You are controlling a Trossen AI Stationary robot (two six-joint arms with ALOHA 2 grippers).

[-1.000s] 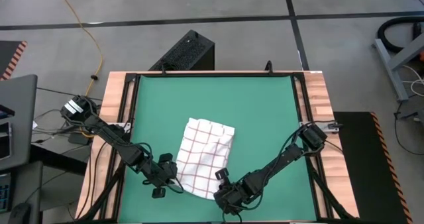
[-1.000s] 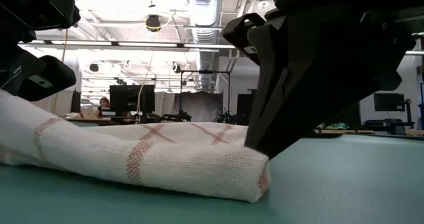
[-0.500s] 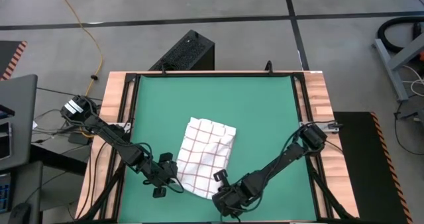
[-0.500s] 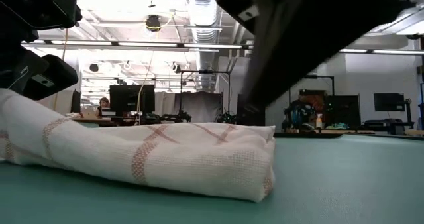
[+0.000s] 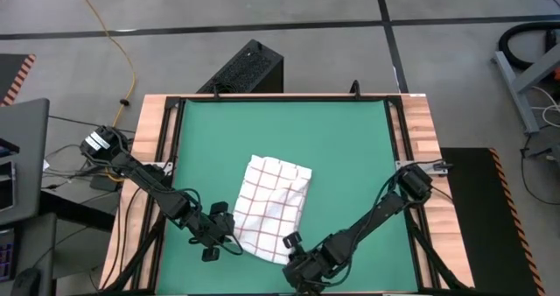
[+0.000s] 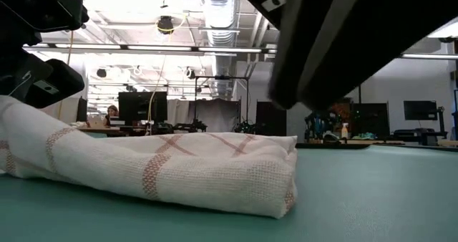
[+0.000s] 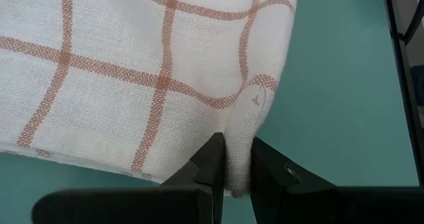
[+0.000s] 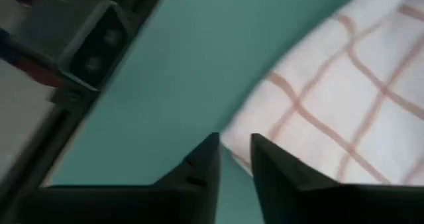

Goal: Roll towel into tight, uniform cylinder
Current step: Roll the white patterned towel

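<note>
The left gripper pinched a corner of the towel near the mat's front edge; the right gripper hovered beside it, fingers slightly parted, holding nothing.

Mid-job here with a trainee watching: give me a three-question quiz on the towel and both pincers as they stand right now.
1. True or false: the left pincer is pinching an edge of the towel.
2. Is the right pincer (A) clamped on the towel, (B) off the cloth just beside the towel's corner, or (C) parked at the mat's far edge?
3. What state is the towel in: a finished tight cylinder, or a loose partial fold?

Key
1. True: a fold of cloth sits between its fingers.
2. B: nothing lies between its fingers.
3. A loose, uneven fold lying on the green mat, not yet a cylinder.
</note>
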